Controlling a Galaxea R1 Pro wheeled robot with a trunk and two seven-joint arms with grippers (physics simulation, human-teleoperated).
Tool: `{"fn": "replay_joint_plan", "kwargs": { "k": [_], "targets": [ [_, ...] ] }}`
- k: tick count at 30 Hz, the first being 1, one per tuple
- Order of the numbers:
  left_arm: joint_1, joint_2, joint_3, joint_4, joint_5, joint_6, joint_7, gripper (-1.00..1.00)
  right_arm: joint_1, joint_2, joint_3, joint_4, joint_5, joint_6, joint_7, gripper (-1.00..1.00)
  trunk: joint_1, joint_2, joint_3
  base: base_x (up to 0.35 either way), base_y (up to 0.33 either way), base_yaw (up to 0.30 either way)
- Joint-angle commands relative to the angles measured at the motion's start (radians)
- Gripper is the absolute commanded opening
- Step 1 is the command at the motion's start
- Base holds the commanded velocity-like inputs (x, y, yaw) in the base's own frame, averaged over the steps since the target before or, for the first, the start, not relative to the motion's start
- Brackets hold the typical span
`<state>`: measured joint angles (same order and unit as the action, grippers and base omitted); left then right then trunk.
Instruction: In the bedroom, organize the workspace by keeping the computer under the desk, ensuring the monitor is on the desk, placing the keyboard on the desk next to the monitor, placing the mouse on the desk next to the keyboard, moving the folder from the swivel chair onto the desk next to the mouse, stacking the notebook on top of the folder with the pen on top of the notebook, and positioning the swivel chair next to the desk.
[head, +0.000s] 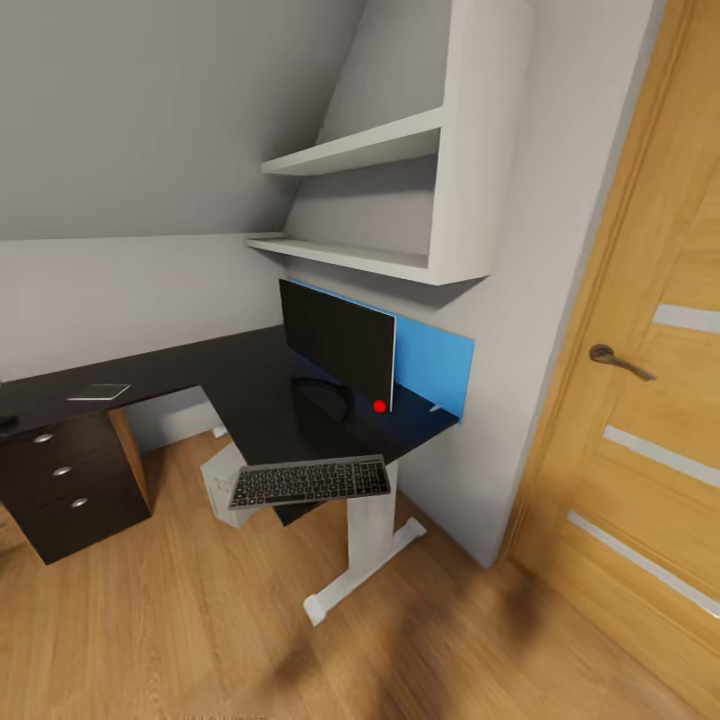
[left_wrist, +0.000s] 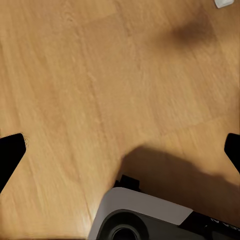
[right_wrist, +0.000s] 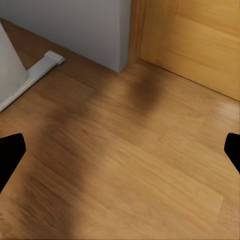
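While robot faces desk (head: 250, 385), monitor (head: 335, 340) stands on surface, keyboard (head: 308, 481) overhangs front edge, notebook (head: 98, 391) lies on far wing. Both jaws spread wide, empty, over floor (right_wrist: 130, 170). Judged step: approach; next, push keyboard inward.

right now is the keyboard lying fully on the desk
No: in the head view the keyboard sits at the front edge of the desk, tilted, with much of it hanging past the edge over the floor.
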<state>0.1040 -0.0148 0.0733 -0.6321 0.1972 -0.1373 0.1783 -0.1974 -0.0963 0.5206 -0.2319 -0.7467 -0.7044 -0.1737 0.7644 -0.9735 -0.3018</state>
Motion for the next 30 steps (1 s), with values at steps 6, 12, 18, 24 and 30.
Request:
{"fn": "replay_joint_plan", "kwargs": {
  "k": [6,12,18,24,30],
  "targets": [
    [0.000,-0.001,0.001,-0.001,0.010,-0.002,-0.001,1.00,0.000,-0.001,0.009,-0.001,-0.002,-0.001,-0.009,1.00,0.000,-0.001,-0.001,0.000,-0.074,0.263],
    [0.000,-0.001,0.000,-0.001,0.010,-0.002,-0.002,1.00,0.000,-0.001,0.009,-0.001,-0.002,-0.001,-0.009,1.00,0.000,-0.001,-0.001,0.000,-0.244,0.267],
    [0.000,-0.001,0.000,-0.001,0.010,-0.002,-0.002,1.00,0.000,-0.001,0.009,-0.001,-0.002,-0.001,-0.009,1.00,0.000,-0.001,-0.001,0.000,-0.292,0.270],
    [0.000,-0.001,0.000,-0.001,0.010,-0.002,-0.001,1.00,0.000,-0.002,0.009,-0.001,-0.002,-0.001,-0.008,1.00,0.000,-0.001,-0.001,0.000,-0.248,0.275],
    [0.000,-0.001,0.001,-0.001,0.010,-0.002,-0.002,1.00,0.000,-0.002,0.009,-0.001,-0.002,-0.001,-0.008,1.00,0.000,-0.001,-0.001,0.000,-0.265,0.280]
  ]
}}
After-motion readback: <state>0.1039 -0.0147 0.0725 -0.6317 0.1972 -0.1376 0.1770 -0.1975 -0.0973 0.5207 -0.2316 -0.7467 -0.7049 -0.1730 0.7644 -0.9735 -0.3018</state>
